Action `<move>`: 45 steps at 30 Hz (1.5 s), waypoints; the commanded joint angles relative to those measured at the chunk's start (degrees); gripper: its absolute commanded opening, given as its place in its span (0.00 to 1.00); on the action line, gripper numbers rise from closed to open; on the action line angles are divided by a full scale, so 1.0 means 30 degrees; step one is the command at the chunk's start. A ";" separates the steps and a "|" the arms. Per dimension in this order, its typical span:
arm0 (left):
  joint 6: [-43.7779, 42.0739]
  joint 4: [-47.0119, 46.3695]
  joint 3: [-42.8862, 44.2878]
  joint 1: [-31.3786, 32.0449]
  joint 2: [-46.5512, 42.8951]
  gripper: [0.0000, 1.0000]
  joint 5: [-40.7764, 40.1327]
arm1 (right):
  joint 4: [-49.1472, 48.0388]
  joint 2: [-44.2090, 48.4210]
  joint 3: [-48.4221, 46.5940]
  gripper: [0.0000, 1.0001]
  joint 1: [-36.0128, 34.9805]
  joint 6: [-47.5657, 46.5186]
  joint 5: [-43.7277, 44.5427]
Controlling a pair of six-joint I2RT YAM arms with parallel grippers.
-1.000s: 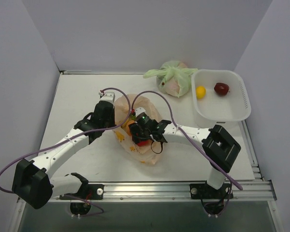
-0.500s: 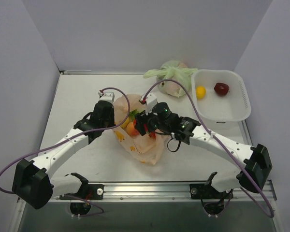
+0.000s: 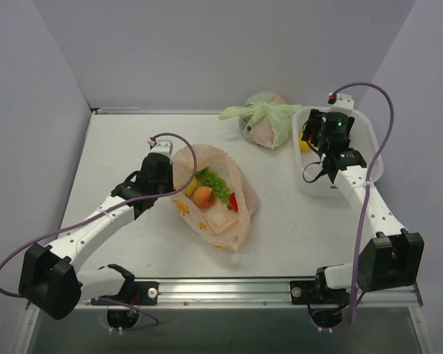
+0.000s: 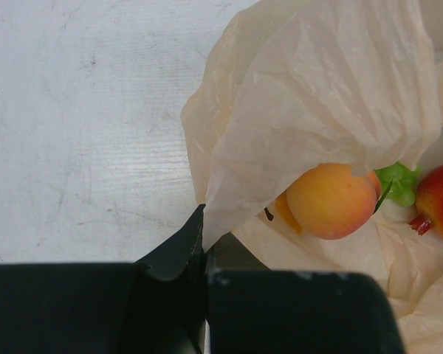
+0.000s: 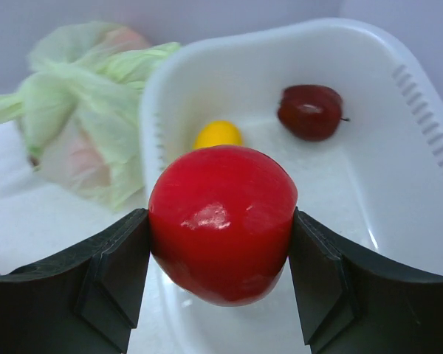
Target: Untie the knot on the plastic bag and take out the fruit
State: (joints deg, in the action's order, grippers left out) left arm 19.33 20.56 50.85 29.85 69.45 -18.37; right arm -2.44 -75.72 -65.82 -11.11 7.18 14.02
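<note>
One plastic bag (image 3: 225, 225), one green bag (image 3: 267, 122), one white basket (image 5: 421, 147), at least six fruit (image 5: 221, 221).

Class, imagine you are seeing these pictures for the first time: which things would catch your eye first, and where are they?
A glossy red fruit fills the right wrist view, clamped in the right hand over the white basket, where a yellow fruit and a dark red one lie. Mid-table, the peach-orange bag lies open, the left hand pinching its edge.
</note>
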 commanded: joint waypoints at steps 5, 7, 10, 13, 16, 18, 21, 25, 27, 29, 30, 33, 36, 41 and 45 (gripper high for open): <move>0.0148 -0.0172 0.0862 -0.0309 -0.0357 0.00 0.0643 | -0.0597 -0.4402 -0.2460 0.46 0.3583 0.1884 0.0306; 0.0177 -0.0143 0.0862 -0.0368 -0.0328 0.00 0.0762 | 0.0424 -0.5514 -0.3544 0.74 0.3646 0.2145 0.0453; 0.0177 -0.0172 0.0862 -0.0485 -0.0299 0.00 0.0879 | 0.2240 -0.6222 -0.4805 0.96 0.4496 0.2352 0.0658; 0.0235 -0.0143 0.0892 -0.0573 -0.0299 0.00 0.1084 | 0.2861 -0.5788 -0.4867 1.00 0.4467 0.2323 -0.0420; 0.0265 -0.0143 0.0892 -0.0690 -0.0299 0.01 0.1260 | 0.3273 -0.4648 -0.4255 1.00 0.4000 0.2499 -0.1738; 0.0265 -0.0143 0.0892 -0.0720 -0.0328 0.00 0.1319 | 0.3273 -0.3826 -0.3697 1.00 0.3677 0.2412 -0.2619; 0.0236 -0.0114 0.0892 -0.0778 -0.0444 0.01 0.1319 | 0.3273 -0.2098 -0.2554 1.00 0.1688 0.2382 -0.3063; 0.0236 -0.0143 0.0892 -0.0866 -0.0591 0.01 0.1348 | 0.3128 0.0506 -0.1090 1.00 -0.0948 0.2409 -0.4320; 0.0236 -0.0143 0.0921 -0.0925 -0.0708 0.00 0.1436 | 0.2748 0.1562 -0.0271 1.00 -0.2676 0.2470 -0.5403; 0.0265 -0.0143 0.0892 -0.1013 -0.0796 0.01 0.1553 | 0.2455 0.1978 0.0084 1.00 -0.5039 0.2208 -0.5610; 0.0265 -0.0114 0.0892 -0.1042 -0.0797 0.01 0.1553 | 0.2105 0.2153 0.0288 1.00 -0.5867 0.2061 -0.6075; 0.0236 -0.0085 0.0863 -0.1072 -0.0884 0.01 0.1553 | 0.1342 0.1835 0.0524 0.98 -0.8937 0.1885 -0.6722; 0.0294 -0.0084 0.0892 -0.1101 -0.0913 0.01 0.1670 | 0.0292 -0.0004 0.0379 0.93 -1.0819 0.2146 -0.6784; 0.0294 -0.0026 0.0833 -0.1101 -0.0914 0.01 0.1641 | -0.0564 -0.2996 -0.0616 0.91 -1.1734 0.2877 -0.6988; 0.0294 -0.0026 0.0775 -0.1101 -0.1089 0.01 0.1495 | -0.1701 -0.5630 -0.0824 0.88 -1.1969 0.3259 -0.7310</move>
State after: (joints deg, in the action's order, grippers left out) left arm 19.55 20.86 50.92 26.89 68.25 -14.11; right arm -2.72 -89.69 -65.98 -46.59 15.25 -7.01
